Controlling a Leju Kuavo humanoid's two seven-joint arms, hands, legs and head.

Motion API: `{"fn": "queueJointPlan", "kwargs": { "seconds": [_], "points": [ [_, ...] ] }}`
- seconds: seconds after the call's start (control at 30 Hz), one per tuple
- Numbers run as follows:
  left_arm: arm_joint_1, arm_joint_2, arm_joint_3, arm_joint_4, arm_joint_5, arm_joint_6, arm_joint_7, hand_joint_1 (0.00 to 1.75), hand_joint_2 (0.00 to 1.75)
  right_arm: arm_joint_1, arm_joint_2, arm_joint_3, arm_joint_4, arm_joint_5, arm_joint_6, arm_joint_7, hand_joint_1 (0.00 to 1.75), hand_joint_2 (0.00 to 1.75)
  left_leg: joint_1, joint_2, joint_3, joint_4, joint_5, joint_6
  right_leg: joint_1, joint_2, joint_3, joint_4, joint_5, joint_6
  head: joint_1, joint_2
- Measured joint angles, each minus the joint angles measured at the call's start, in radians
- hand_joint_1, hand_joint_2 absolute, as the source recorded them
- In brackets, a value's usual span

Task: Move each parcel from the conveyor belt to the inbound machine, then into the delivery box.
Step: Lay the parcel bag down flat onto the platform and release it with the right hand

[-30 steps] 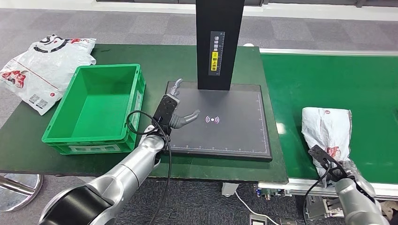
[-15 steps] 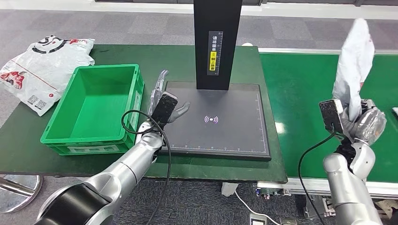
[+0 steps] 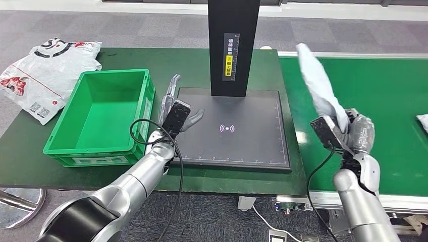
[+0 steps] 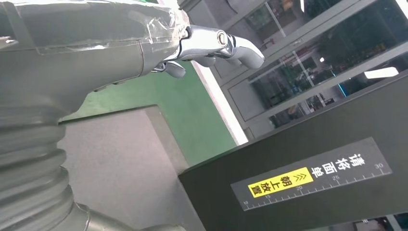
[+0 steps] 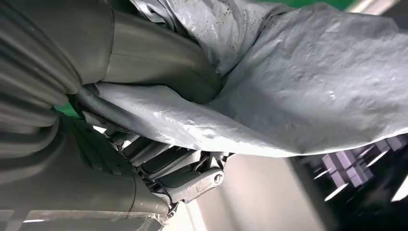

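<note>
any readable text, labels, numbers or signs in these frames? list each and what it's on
"请将面单 朝上放置", white and yellow label with chevrons, on the black scanner column.
"20", "25", "30": ruler under that label.
Wireless-wave sign: scan pad.
Print on the white bags left of the green crate: too small.

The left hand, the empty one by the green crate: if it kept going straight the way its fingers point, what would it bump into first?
Probably nothing close: the left hand points along the gap between green crate and black scanner post. Depth is unclear.

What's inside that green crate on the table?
Nothing that I can see: the green crate shows a bare floor. Its near wall hides the strip of floor just behind it, so something flat there could go unseen.
</note>
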Motion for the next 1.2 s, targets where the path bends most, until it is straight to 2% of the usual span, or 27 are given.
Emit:
{"fn": "queueJointPlan", "kwargs": {
  "seconds": [0.13,0.57,0.8,1.17,1.2],
  "points": [
    [0.000,0.000,0.008,0.000,0.004,-0.010,-0.013,0.00,1.75,0.020,0.011,0.076,-0.025,0.010,0.053,-0.030,1.75,1.75,0.000,0.000,0.000,0.000,0.000,0.000,0.000,0.000,0.000,0.000,-0.001,0.000,0.000,0.000],
    [-0.001,0.002,0.021,0.000,0.001,-0.037,-0.024,0.00,1.75,0.074,0.015,0.303,-0.109,0.048,0.140,-0.110,1.75,1.75,0.000,-0.001,0.000,0.000,-0.001,-0.001,0.000,0.000,0.000,0.000,-0.002,0.000,0.000,0.000],
    [-0.002,0.000,0.022,0.000,-0.003,-0.040,-0.028,0.00,1.75,0.065,0.044,0.401,-0.107,0.178,0.061,-0.058,1.75,1.75,0.000,0.000,0.000,0.000,-0.001,-0.001,0.000,0.000,0.000,0.000,-0.002,0.000,0.000,0.000],
    [-0.007,-0.023,0.022,-0.002,-0.017,-0.051,-0.034,0.00,1.75,-0.043,0.179,0.442,0.044,0.257,-0.056,-0.034,1.75,1.75,0.000,0.000,0.000,0.000,-0.001,-0.001,0.000,0.000,0.000,0.000,-0.002,0.000,0.000,0.000],
    [-0.008,-0.025,0.022,-0.002,-0.017,-0.051,-0.034,0.00,1.75,-0.048,0.189,0.445,0.056,0.258,-0.059,-0.034,1.41,1.75,0.000,0.000,0.000,0.000,-0.001,-0.001,0.000,0.000,0.000,0.000,-0.002,0.000,0.000,0.000]
  ]
}}
